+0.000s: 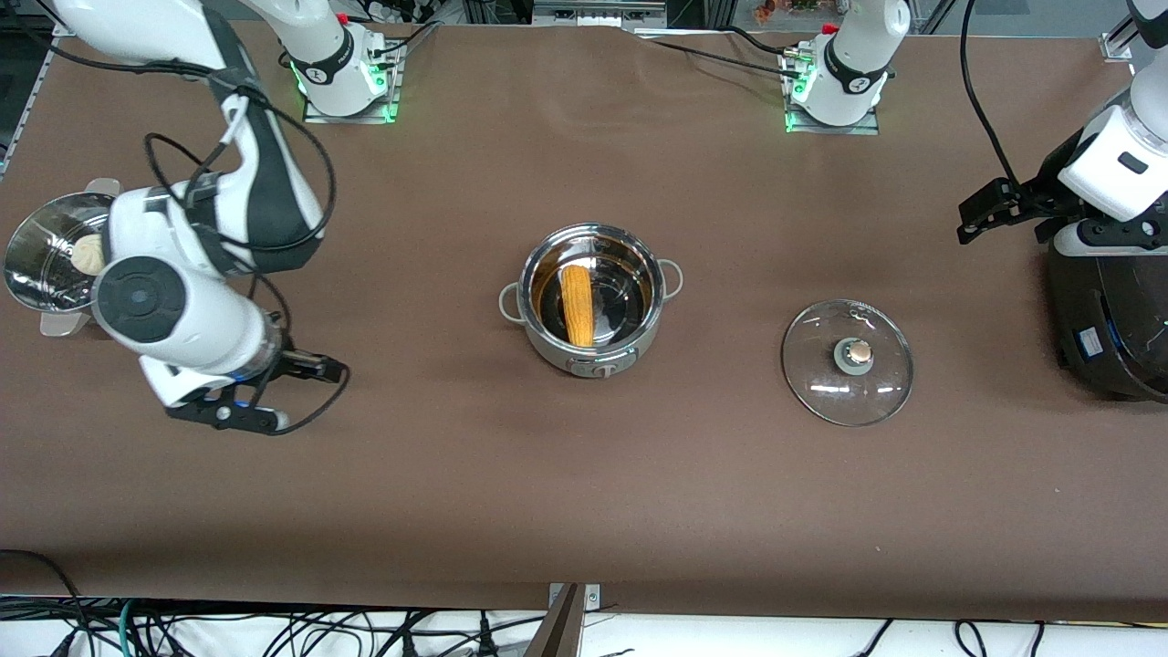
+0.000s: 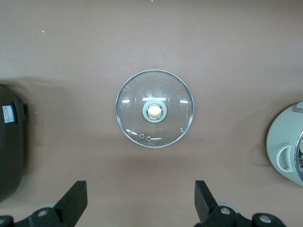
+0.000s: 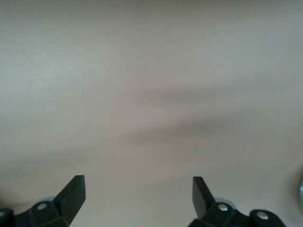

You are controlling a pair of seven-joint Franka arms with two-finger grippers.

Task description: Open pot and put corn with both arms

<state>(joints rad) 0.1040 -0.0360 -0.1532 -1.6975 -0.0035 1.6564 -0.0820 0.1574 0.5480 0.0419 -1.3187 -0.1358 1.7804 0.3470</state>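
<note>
The steel pot point(image 1: 591, 354) stands open in the middle of the table. The yellow-orange corn point(image 1: 577, 304) lies inside it. The glass lid point(image 1: 848, 362) with its copper-coloured knob lies flat on the table beside the pot, toward the left arm's end. It also shows in the left wrist view point(image 2: 155, 109). My left gripper point(image 1: 969, 222) is open and empty, up in the air beside the rice cooker; its own view shows the open gripper point(image 2: 140, 191). My right gripper point(image 1: 310, 397) is open and empty over bare table toward the right arm's end, and shows open in its own view point(image 3: 138, 187).
A perforated steamer pot point(image 1: 36, 265) with a white bun point(image 1: 88, 254) stands at the right arm's end. A big black rice cooker point(image 1: 1109, 319) stands at the left arm's end, also in the left wrist view point(image 2: 9, 142). The pot's side point(image 2: 286, 151) shows there too.
</note>
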